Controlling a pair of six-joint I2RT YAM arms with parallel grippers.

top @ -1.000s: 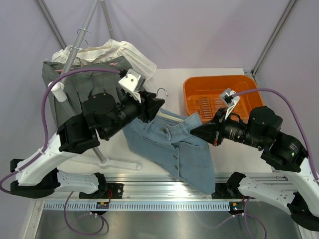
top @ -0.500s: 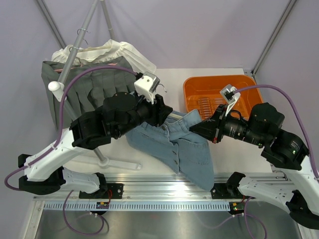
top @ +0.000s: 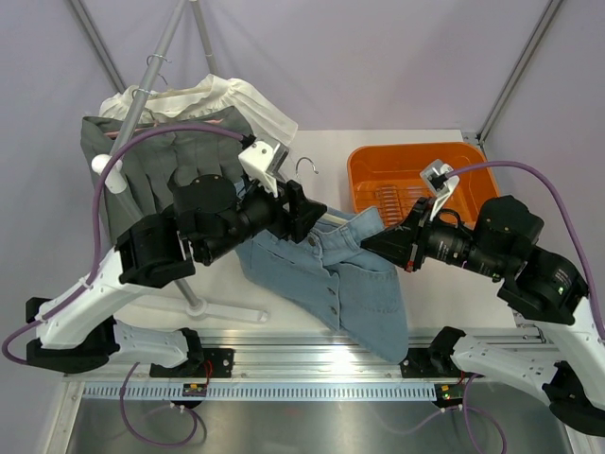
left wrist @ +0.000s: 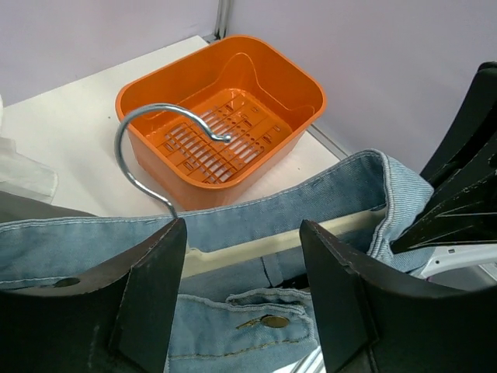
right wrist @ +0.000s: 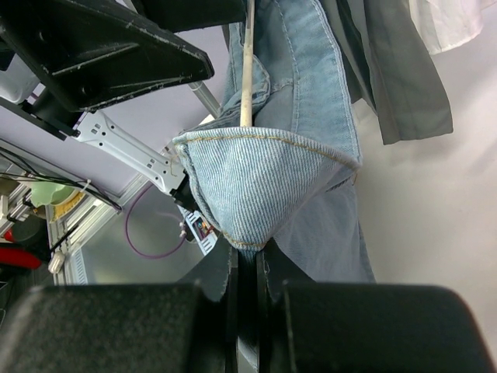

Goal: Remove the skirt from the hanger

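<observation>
The light-blue denim skirt [top: 345, 279] hangs between the two arms on a cream-barred hanger [left wrist: 256, 247] with a metal hook [top: 304, 168]. My left gripper [top: 301, 210] is open; in the left wrist view its black fingers [left wrist: 147, 287] stand apart, with the hanger bar and the skirt's waistband [left wrist: 303, 194] running across the gap between them. My right gripper [top: 375, 238] is shut on the waistband's right end, and in the right wrist view [right wrist: 248, 252] a fold of the skirt [right wrist: 264, 186] is pinched between its jaws, with the hanger bar [right wrist: 246, 70] running up behind.
An orange slotted basket [top: 416, 175] sits at the back right, just beyond the hook. A garment rack pole [top: 194, 295] at the left carries a grey pleated garment [top: 161, 165] and a white one [top: 232, 99]. A metal rail [top: 312, 355] runs along the near edge.
My left gripper's jaws have widened off the hanger bar, and the left arm has shifted slightly. The right gripper still holds the waistband end in about the same place.
</observation>
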